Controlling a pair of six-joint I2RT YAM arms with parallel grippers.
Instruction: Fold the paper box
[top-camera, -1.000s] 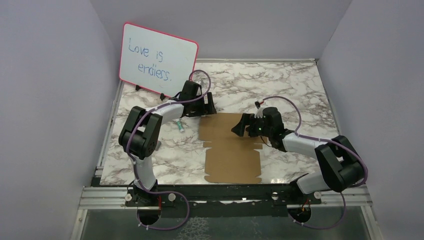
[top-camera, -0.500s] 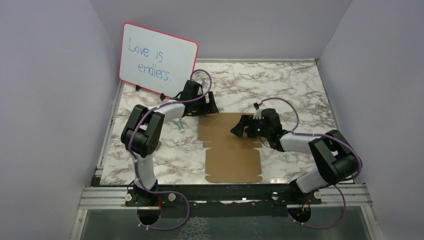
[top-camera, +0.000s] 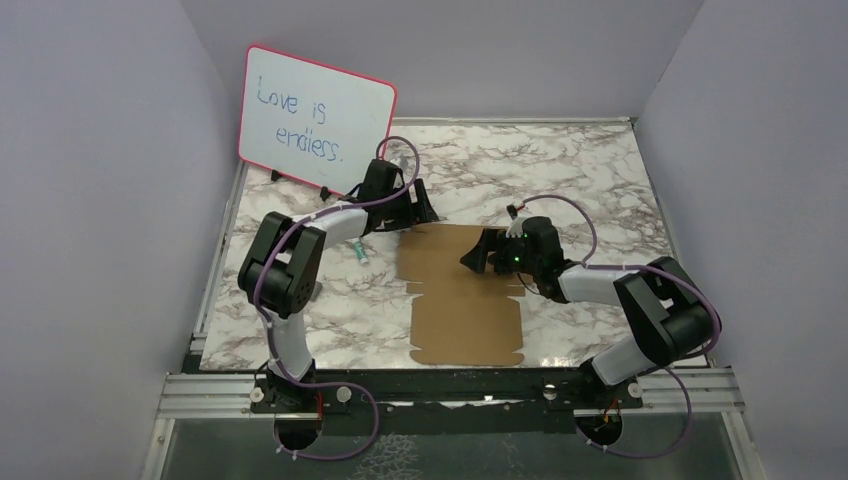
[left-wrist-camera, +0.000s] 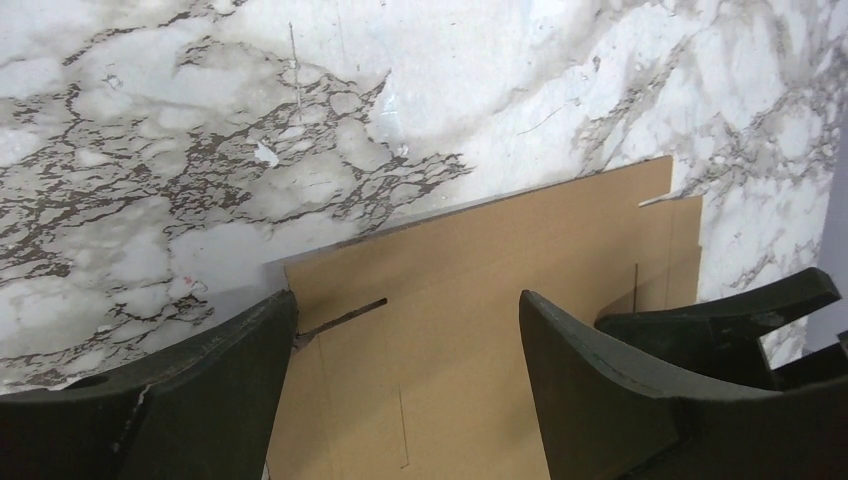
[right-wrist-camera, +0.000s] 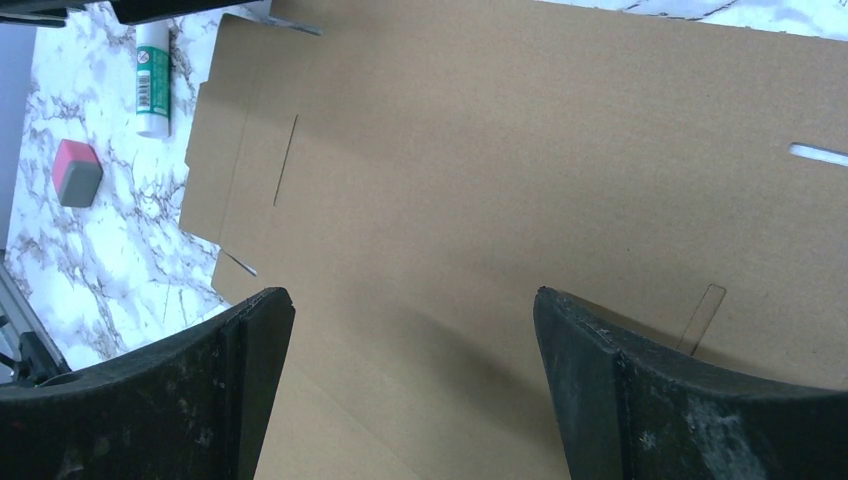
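Note:
The paper box lies flat on the marble table as a brown die-cut sheet with notched flaps. My left gripper hovers low at its far left corner, open. In the left wrist view the left gripper stands over the sheet near a slit, holding nothing. My right gripper hangs over the far half of the sheet, also open. Bare cardboard fills the gap between the right gripper jaws. The right gripper's dark fingers show at the edge of the left wrist view.
A pink-framed whiteboard stands at the back left behind the left arm. A white glue stick lies just left of the sheet, with a pink eraser beside it. Lilac walls enclose the table on three sides.
The left jaws have narrowed a little and the left gripper has barely moved at the sheet's far corner. The right gripper has barely moved over the sheet.

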